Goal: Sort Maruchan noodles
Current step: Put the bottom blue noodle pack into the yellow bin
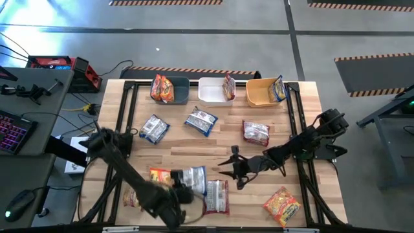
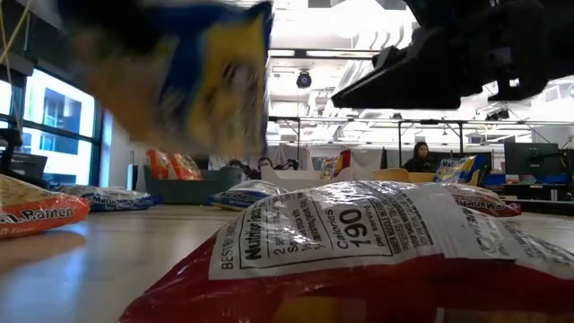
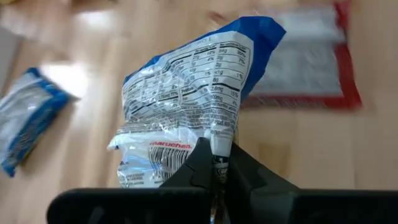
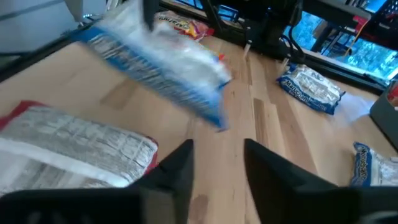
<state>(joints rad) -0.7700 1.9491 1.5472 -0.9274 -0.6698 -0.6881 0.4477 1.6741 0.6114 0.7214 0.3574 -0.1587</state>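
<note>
My left gripper [image 3: 214, 163] has its jaws clamped on the crimped edge of a crinkly blue-and-white noodle packet [image 3: 193, 99], lifted clear of the wooden bench [image 1: 194, 145] at the lower middle of the high view; motion smears that packet in the low and right wrist views. My right gripper [image 4: 217, 158] hangs right of centre, jaws apart around nothing. A white-maroon packet [image 2: 359, 247] fills the low view's foreground, cut off by the frame. Other packets lie scattered; some stand in the three bins [image 1: 210, 94] along the top edge.
</note>
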